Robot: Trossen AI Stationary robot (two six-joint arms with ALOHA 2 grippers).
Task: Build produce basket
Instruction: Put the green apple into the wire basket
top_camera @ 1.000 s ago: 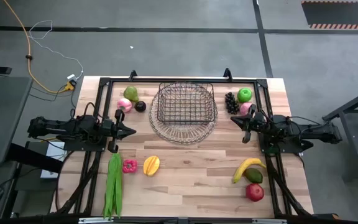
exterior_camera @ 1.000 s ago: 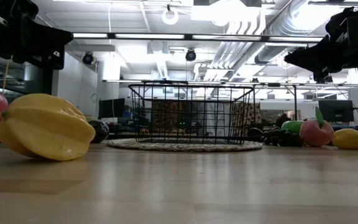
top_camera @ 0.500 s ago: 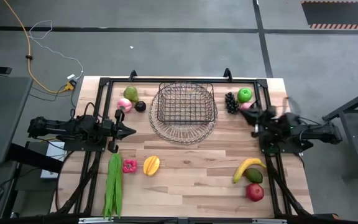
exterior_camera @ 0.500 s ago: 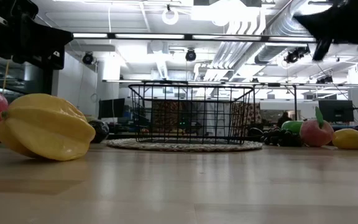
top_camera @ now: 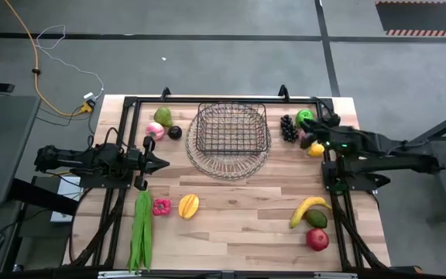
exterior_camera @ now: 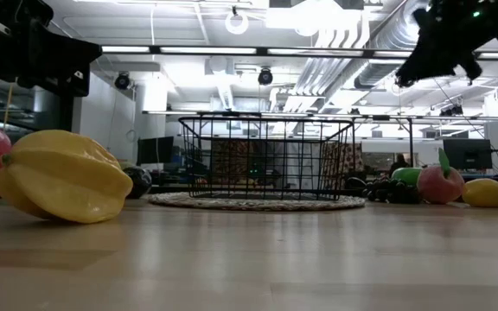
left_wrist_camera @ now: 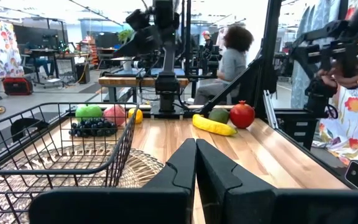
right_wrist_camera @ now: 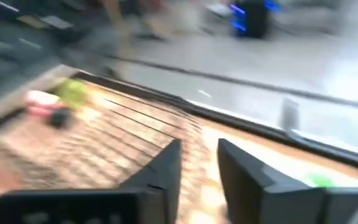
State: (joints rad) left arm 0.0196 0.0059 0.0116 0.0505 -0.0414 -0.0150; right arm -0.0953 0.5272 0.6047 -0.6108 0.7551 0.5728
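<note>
The wire-mesh basket [top_camera: 232,128] stands on a round woven mat [top_camera: 207,164] at the table's far middle; it also shows in the low view [exterior_camera: 266,155]. Produce lies around it: green pods [top_camera: 141,229], a pink piece [top_camera: 161,206] and a yellow starfruit [top_camera: 188,205] near left; a banana [top_camera: 308,209] and a red fruit [top_camera: 317,239] near right; grapes [top_camera: 288,128] and a green apple [top_camera: 304,116] far right. My right gripper [top_camera: 310,126] hovers above the grapes and green apple, its fingers a little apart [right_wrist_camera: 199,149], empty. My left gripper [top_camera: 166,163] is shut and empty left of the basket.
A pear [top_camera: 162,116], a pink fruit [top_camera: 155,131] and a dark fruit [top_camera: 175,132] lie far left of the basket. A yellow fruit [top_camera: 317,149] lies under my right arm. A black frame [top_camera: 130,101] borders the table. People and desks show beyond the table.
My right gripper has risen and swung toward the table's far edge, from beside the basket's right side to above the grapes and green apple. The yellow fruit it stood over now shows. The right wrist view is blurred by this motion.
</note>
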